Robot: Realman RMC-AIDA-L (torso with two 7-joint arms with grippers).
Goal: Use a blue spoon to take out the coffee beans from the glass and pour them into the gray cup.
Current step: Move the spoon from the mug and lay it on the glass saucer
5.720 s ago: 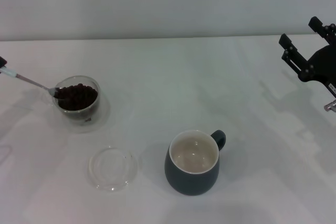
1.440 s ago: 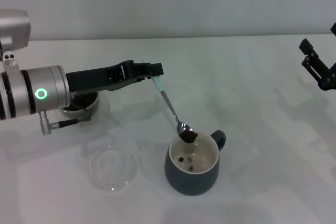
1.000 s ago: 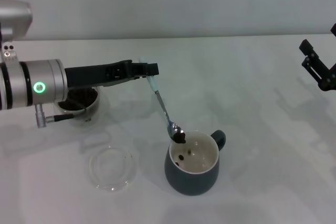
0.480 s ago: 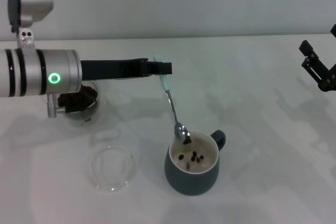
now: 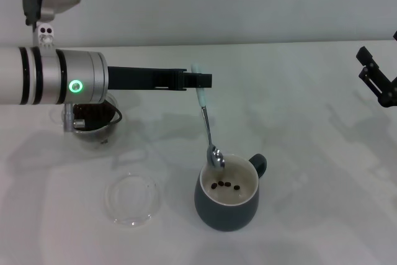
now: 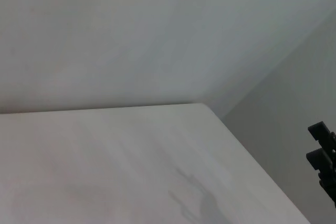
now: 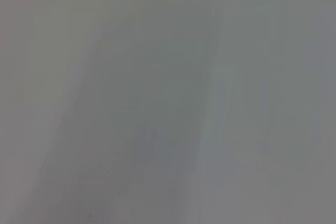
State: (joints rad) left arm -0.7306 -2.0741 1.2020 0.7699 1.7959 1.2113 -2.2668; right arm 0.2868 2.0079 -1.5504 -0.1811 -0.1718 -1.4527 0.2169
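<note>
Head view: left gripper (image 5: 200, 80) mid-frame, pinching blue spoon (image 5: 207, 126) by its handle, bowl at rim of gray cup (image 5: 227, 200), lower centre. Coffee beans (image 5: 224, 185) inside. Glass (image 5: 93, 118) at left. Right gripper (image 5: 375, 76) right edge, fingers apart. Left wrist view: bare table (image 6: 105, 171).

white table (image 5: 298, 153), gray cup (image 5: 226, 212), glass (image 5: 93, 131), dish (image 5: 132, 198)

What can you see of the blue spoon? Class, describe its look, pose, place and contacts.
The blue spoon has a pale blue handle and a shiny metal stem and bowl. It hangs steeply, handle up, pinched at the handle's top by the left gripper. Its bowl, which looks emptied, sits at the far rim of the gray cup, above a few coffee beans inside.
</note>
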